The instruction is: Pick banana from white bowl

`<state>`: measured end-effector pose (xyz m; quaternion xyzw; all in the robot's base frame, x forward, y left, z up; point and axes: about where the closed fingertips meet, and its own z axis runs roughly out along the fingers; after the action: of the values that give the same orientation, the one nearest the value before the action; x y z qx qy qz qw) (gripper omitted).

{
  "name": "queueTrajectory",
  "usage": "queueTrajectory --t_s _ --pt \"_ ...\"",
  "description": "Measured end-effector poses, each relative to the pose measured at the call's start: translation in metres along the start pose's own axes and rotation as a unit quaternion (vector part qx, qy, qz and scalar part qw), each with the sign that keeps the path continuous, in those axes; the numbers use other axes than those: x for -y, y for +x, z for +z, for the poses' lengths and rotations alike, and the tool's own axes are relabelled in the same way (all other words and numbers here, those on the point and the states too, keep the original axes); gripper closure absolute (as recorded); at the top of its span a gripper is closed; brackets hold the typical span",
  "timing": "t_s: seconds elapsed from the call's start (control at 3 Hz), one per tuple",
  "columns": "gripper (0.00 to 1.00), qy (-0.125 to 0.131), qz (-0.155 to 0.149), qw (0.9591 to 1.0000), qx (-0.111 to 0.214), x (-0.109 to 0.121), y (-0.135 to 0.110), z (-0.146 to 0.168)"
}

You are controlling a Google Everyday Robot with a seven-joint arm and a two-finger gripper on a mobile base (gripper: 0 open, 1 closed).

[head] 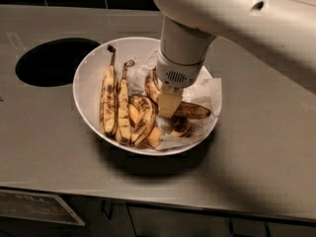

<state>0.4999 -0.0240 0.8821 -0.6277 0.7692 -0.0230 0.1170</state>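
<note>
gripper [168,107] low in bowl [86,85], right of centre; open or shut: cannot tell | banana [194,111] crosses behind gripper, dark tip right, on paper [211,90] | 2 slim bananas [108,100] left, apart | counter [256,147] hole [54,61] far left

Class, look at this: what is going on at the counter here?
The robot's arm reaches down into the white bowl on the grey counter. Its gripper is low over the long curved banana, beside other bananas and white paper. The banana lies in the bowl, not yet lifted.
</note>
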Motion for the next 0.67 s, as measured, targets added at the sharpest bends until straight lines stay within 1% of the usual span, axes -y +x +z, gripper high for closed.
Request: queueTrajectory --t_s 0.67 --pt "0.98 0.000 0.000 1.0000 0.000 0.0000 0.0000 -0.0001"
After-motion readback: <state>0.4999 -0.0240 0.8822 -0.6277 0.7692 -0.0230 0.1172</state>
